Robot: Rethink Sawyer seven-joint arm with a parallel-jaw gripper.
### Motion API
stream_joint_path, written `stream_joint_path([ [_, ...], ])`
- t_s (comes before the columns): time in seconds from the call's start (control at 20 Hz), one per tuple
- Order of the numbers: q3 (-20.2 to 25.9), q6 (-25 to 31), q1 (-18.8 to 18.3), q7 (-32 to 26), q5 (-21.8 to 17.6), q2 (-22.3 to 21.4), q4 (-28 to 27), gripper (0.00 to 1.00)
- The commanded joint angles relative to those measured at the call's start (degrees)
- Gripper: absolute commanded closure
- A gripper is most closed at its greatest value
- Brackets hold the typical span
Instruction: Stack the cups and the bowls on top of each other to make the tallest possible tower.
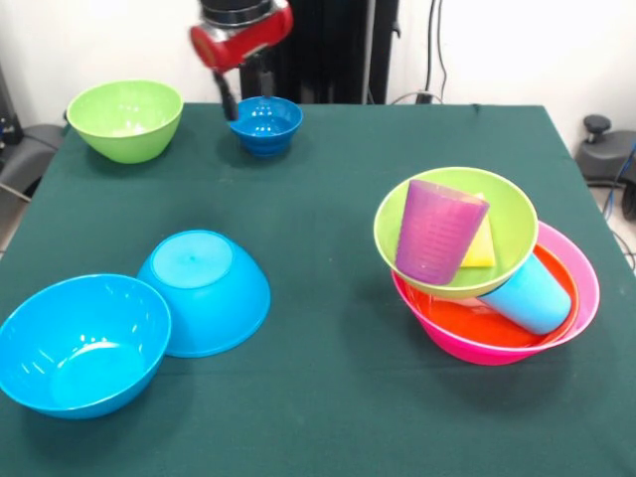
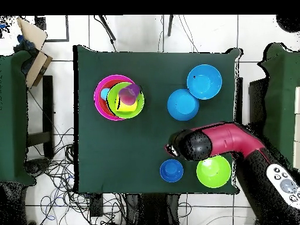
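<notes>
The tower stands at the right of the front view. A large pink bowl (image 1: pixel 581 283) holds an orange bowl (image 1: pixel 467 323) and a light blue cup (image 1: pixel 532 293) lying on its side. A lime green bowl (image 1: pixel 512 214) rests tilted on them, with a purple cup (image 1: pixel 437 231) and a yellow cup (image 1: pixel 481 246) inside it. My gripper (image 1: pixel 237 99) hangs at the far side, in the air in front of the small dark-blue bowl (image 1: pixel 266 124). From above, the arm (image 2: pixel 217 140) covers the gripper next to that bowl (image 2: pixel 171 170).
A second lime green bowl (image 1: pixel 126 117) sits upright at the far left. Two bright blue bowls lie at the near left, one upright (image 1: pixel 79 343) and one upside down (image 1: pixel 206 290) leaning against it. Cables lie on the floor around the table.
</notes>
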Motion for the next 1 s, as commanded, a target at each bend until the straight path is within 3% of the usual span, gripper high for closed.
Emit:
stream_joint_path([
  [0.05,1.40,4.18,0.15,-21.22,-7.77,3.90,-0.48,0.00],
  [0.6,-0.83,1.17,3.15,-14.22,-9.17,6.53,-2.77,0.00],
  [0.65,-0.59,1.75,4.86,-12.57,-8.24,6.28,-3.55,0.00],
  [1.0,-1.48,0.49,6.13,-11.73,-9.20,6.37,-3.48,0.00],
])
